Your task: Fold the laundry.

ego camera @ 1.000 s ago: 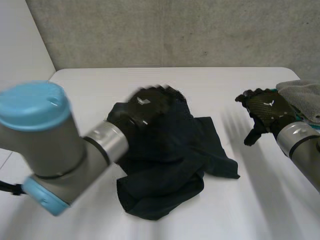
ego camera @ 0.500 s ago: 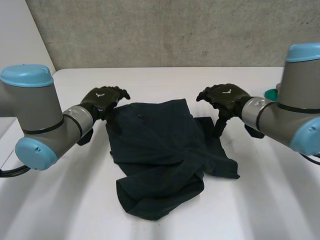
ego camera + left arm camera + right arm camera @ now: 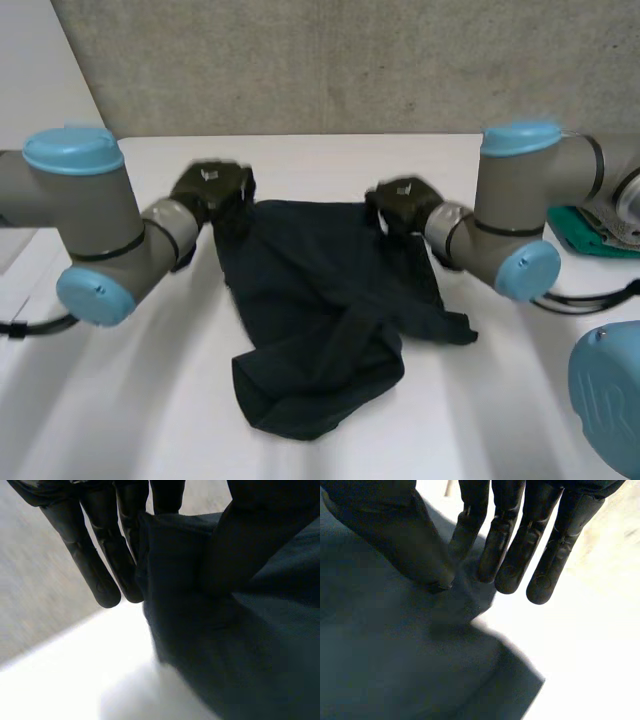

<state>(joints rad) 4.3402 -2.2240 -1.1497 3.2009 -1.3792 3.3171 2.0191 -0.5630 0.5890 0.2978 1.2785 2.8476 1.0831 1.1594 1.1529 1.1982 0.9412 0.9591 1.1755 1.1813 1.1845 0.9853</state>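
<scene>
I see the dark cloth [image 3: 318,330] lying rumpled in the middle of the white table [image 3: 150,420]. My left hand [image 3: 212,188] has the cloth's far left corner nipped between thumb and straight fingers [image 3: 97,570]. My right hand [image 3: 402,205] pinches the far right corner, thumb against fingers [image 3: 512,555]

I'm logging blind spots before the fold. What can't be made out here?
Head view: green item partly behind the right arm and cut off by the edge.
Head view: dark cloth, outline lost in crumpled layers.
Head view: its far corners, under the left hand and right hand.
</scene>
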